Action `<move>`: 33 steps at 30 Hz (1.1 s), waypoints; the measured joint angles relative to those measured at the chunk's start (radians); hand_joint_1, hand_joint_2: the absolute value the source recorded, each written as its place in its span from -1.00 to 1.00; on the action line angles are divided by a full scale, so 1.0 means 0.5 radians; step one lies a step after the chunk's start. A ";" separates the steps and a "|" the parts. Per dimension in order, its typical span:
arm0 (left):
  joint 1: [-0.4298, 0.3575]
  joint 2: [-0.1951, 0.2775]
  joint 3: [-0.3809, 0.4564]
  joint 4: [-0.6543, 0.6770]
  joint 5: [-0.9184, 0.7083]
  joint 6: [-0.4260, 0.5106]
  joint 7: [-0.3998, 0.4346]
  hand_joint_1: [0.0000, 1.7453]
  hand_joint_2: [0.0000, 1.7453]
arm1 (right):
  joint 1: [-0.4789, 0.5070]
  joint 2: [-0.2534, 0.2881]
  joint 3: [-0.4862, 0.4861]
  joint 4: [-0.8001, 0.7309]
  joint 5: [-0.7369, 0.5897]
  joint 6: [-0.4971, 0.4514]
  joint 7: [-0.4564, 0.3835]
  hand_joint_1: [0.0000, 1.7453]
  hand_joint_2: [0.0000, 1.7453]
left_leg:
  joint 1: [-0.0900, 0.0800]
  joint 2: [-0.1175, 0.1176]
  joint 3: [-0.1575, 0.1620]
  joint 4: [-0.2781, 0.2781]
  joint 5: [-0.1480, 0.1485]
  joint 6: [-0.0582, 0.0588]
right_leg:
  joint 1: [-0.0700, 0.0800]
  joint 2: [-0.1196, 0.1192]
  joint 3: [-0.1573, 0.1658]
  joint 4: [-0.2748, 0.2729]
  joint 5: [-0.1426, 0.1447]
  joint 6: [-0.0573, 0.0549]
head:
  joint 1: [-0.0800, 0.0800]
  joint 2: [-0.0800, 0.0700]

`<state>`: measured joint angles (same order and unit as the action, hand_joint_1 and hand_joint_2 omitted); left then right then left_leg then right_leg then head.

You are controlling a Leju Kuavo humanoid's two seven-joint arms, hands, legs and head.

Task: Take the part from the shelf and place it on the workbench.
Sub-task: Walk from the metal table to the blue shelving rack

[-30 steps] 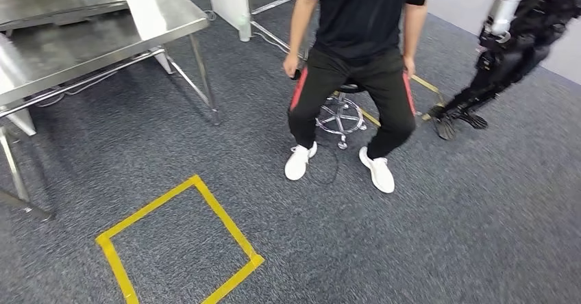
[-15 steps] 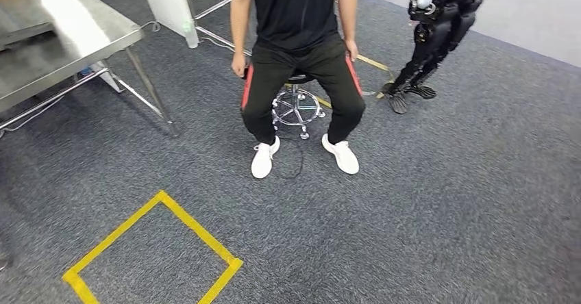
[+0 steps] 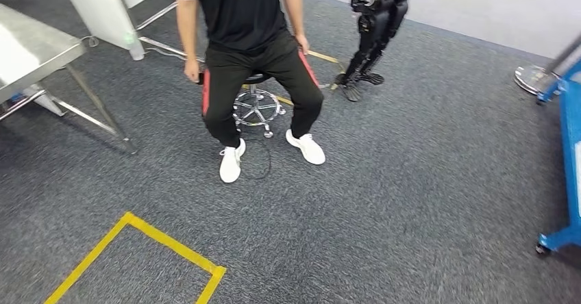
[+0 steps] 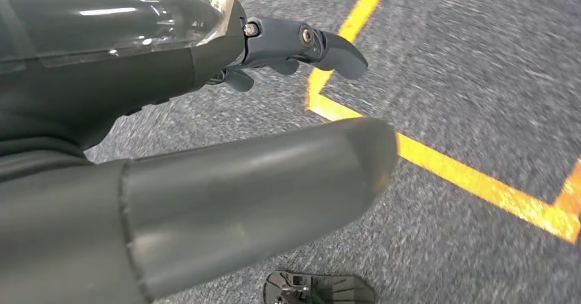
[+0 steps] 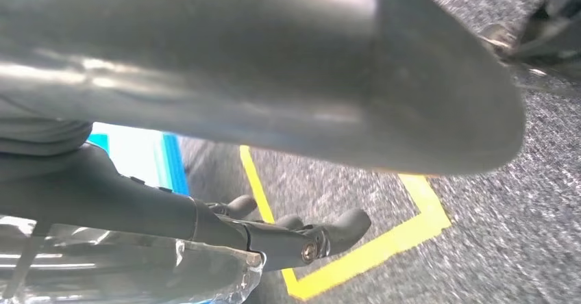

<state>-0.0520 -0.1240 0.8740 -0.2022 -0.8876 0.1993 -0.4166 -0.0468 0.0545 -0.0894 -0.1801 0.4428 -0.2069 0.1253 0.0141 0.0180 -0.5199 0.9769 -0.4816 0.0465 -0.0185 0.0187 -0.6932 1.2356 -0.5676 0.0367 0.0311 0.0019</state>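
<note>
My left hand (image 4: pixel 205 153) hangs over grey carpet, fingers (image 4: pixel 301 44) apart from the thick thumb, nothing held. In the right wrist view my right hand (image 5: pixel 274 78) hangs likewise, its fingers (image 5: pixel 301 239) loosely extended and empty. A corner of the steel workbench (image 3: pixel 27 51) stands at the far left of the head view. A blue frame on casters (image 3: pixel 569 146) comes in at the right edge.
A person in black (image 3: pixel 240 44) sits on a wheeled stool (image 3: pixel 255 105) straight ahead. Another dark robot (image 3: pixel 373 30) stands behind them. Yellow floor tape (image 3: pixel 164 246) marks a square on the carpet near me. A round stand base (image 3: pixel 533 79) lies at the far right.
The camera has turned right: table, person and tape square all slid left in the picture, and the blue frame and stand base came into view.
</note>
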 joint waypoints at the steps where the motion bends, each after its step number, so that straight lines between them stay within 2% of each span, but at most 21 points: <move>1: 0.000 -0.001 0.000 0.000 -0.001 -0.003 -0.002 -1.00 -1.00 | 0.000 -0.002 0.000 0.000 -0.001 0.000 -0.005 -1.00 -1.00 | -0.002 0.034 -0.002 0.001 0.000 0.000 | -0.003 -0.008 -0.024 0.070 -0.024 0.009 | 0.000 0.000; 2: -0.002 -0.002 0.000 0.000 -0.005 -0.007 -0.005 -1.00 -1.00 | 0.001 -0.005 0.000 0.000 -0.003 0.000 -0.011 -1.00 -1.00 | -0.004 0.065 -0.004 0.001 -0.001 -0.001 | -0.005 -0.015 -0.010 0.071 -0.020 0.025 | 0.000 0.000; 3: -0.003 -0.003 0.000 0.000 -0.013 -0.011 -0.008 -1.00 -1.00 | 0.002 -0.010 -0.001 0.000 -0.008 0.000 -0.016 -1.00 -1.00 | -0.003 0.094 -0.003 0.002 -0.002 -0.004 | -0.008 -0.029 0.050 -0.015 0.012 0.044 | 0.000 0.000; 5: -0.005 -0.004 -0.001 0.000 -0.034 -0.017 -0.010 -1.00 -1.00 | 0.000 -0.017 -0.002 0.000 -0.027 0.000 -0.019 -1.00 -1.00 | -0.008 0.141 0.003 0.009 -0.010 -0.018 | -0.013 -0.116 0.227 -0.307 0.100 0.070 | 0.001 0.000; 7: -0.006 -0.001 -0.002 -0.001 -0.053 -0.019 -0.006 -1.00 -1.00 | -0.006 -0.019 -0.005 0.000 -0.048 0.000 -0.015 -1.00 -1.00 | -0.017 0.183 0.015 0.017 -0.024 -0.044 | -0.007 -0.185 0.319 -0.477 0.155 0.053 | -0.003 0.000; 8: -0.009 0.001 -0.002 -0.001 -0.059 -0.020 -0.003 -1.00 -1.00 | -0.006 -0.019 -0.007 0.000 -0.056 0.000 -0.012 -1.00 -1.00 | -0.020 0.203 0.023 0.018 -0.029 -0.058 | 0.001 -0.186 0.319 -0.489 0.163 0.034 | -0.006 0.000; 10: -0.020 0.002 -0.003 -0.001 -0.071 -0.023 0.001 -1.00 -1.00 | -0.001 -0.019 -0.013 0.000 -0.066 0.000 -0.006 -1.00 -1.00 | -0.009 0.220 0.035 0.019 -0.038 -0.084 | -0.004 -0.140 0.315 -0.492 0.172 -0.001 | -0.010 0.000; 12: -0.028 0.004 -0.004 -0.001 -0.077 -0.025 0.002 -1.00 -1.00 | 0.002 -0.020 -0.017 0.000 -0.070 -0.001 -0.004 -1.00 -1.00 | 0.006 0.124 0.007 0.099 -0.109 -0.108 | -0.019 -0.096 0.321 -0.498 0.187 -0.032 | -0.014 0.000; 14: -0.024 0.006 -0.005 0.000 -0.082 -0.029 0.002 -1.00 -1.00 | 0.002 -0.019 -0.017 0.000 -0.071 -0.001 -0.005 -1.00 -1.00 | 0.013 0.000 -0.097 0.336 -0.253 -0.117 | -0.017 -0.049 0.317 -0.498 0.198 -0.053 | -0.019 0.000; 16: -0.015 0.007 -0.005 0.000 -0.084 -0.032 0.002 -1.00 -1.00 | 0.005 -0.017 -0.018 0.000 -0.071 -0.001 -0.007 -1.00 -1.00 | 0.013 -0.033 -0.208 0.565 -0.335 -0.117 | -0.004 0.006 0.312 -0.497 0.201 -0.058 | -0.020 0.000; 17: -0.012 0.007 -0.004 0.000 -0.084 -0.033 0.003 -1.00 -1.00 | 0.007 -0.017 -0.018 0.000 -0.071 -0.001 -0.007 -1.00 -1.00 | 0.013 -0.038 -0.225 0.587 -0.314 -0.113 | 0.000 0.035 0.314 -0.495 0.201 -0.058 | -0.020 0.000; 18: -0.011 0.008 -0.004 0.000 -0.084 -0.033 0.004 -1.00 -1.00 | 0.009 -0.017 -0.019 0.000 -0.071 -0.001 -0.007 -1.00 -1.00 | 0.013 -0.044 -0.207 0.531 -0.254 -0.107 | 0.002 0.065 0.317 -0.494 0.201 -0.058 | -0.020 0.000; 19: -0.011 0.009 -0.004 0.000 -0.084 -0.034 0.006 -1.00 -1.00 | 0.010 -0.018 -0.019 0.000 -0.071 -0.001 -0.007 -1.00 -1.00 | 0.014 -0.061 -0.160 0.414 -0.171 -0.100 | 0.003 0.095 0.320 -0.491 0.201 -0.058 | -0.020 0.000; 21: -0.011 0.012 -0.004 0.000 -0.084 -0.034 0.014 -1.00 -1.00 | 0.005 -0.017 -0.019 0.000 -0.071 -0.001 -0.007 -1.00 -1.00 | 0.017 -0.151 -0.057 0.165 -0.050 -0.085 | 0.009 0.150 0.316 -0.483 0.201 -0.054 | -0.020 0.000; 23: -0.012 0.014 -0.004 0.001 -0.085 -0.035 0.030 -1.00 -1.00 | 0.001 -0.016 -0.019 0.000 -0.071 0.000 -0.007 -1.00 -1.00 | 0.011 -0.203 -0.021 0.067 -0.029 -0.074 | 0.010 0.194 0.293 -0.479 0.207 -0.037 | -0.020 0.000; 25: -0.016 0.012 -0.005 0.001 -0.085 -0.038 0.045 -1.00 -1.00 | 0.005 -0.017 -0.021 0.000 -0.072 0.000 -0.007 -1.00 -1.00 | 0.003 -0.162 -0.020 0.051 -0.020 -0.054 | 0.005 0.229 0.265 -0.477 0.217 -0.009 | -0.020 0.000; 27: -0.021 0.010 -0.005 0.001 -0.085 -0.039 0.052 -1.00 -1.00 | 0.011 -0.019 -0.026 0.000 -0.072 0.000 -0.007 -1.00 -1.00 | 0.001 -0.111 -0.014 0.023 0.000 -0.024 | 0.008 0.157 0.220 -0.413 0.187 0.000 | -0.014 0.000; 29: -0.019 0.010 -0.004 0.001 -0.086 -0.039 0.055 -1.00 -1.00 | 0.006 -0.018 -0.031 0.000 -0.072 0.000 -0.007 -1.00 -1.00 | -0.005 -0.049 -0.012 0.007 0.009 -0.005 | 0.011 0.037 0.112 -0.199 0.084 -0.013 | -0.004 0.000; 31: -0.014 0.011 -0.004 0.001 -0.086 -0.040 0.064 -1.00 -1.00 | 0.003 -0.018 -0.034 0.000 -0.072 0.000 -0.007 -1.00 -1.00 | -0.011 0.019 -0.016 0.009 0.010 -0.001 | 0.003 -0.002 0.000 0.035 -0.004 -0.013 | 0.002 0.000; 32: -0.013 0.011 -0.004 0.002 -0.086 -0.040 0.070 -1.00 -1.00 | 0.004 -0.018 -0.035 0.000 -0.072 0.000 -0.007 -1.00 -1.00 | -0.011 0.049 -0.018 0.009 0.009 -0.002 | -0.003 -0.008 -0.011 0.071 -0.009 0.000 | 0.002 0.000; 33: -0.013 0.009 -0.004 0.002 -0.086 -0.040 0.074 -1.00 -1.00 | 0.007 -0.019 -0.037 0.000 -0.071 0.000 -0.007 -1.00 -1.00 | -0.011 0.077 -0.018 0.010 0.008 -0.004 | -0.010 -0.016 0.018 0.033 0.013 0.020 | 0.002 0.000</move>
<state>-0.0584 -0.1193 0.8721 -0.2014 -0.9308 0.1793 -0.3794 -0.0433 0.0451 -0.1077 -0.1801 0.4071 -0.2071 0.1220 0.0088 0.0567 -0.5290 0.9818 -0.4776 0.0447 -0.0236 0.0105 -0.6841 1.2521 -0.5609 0.0465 0.0322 0.0019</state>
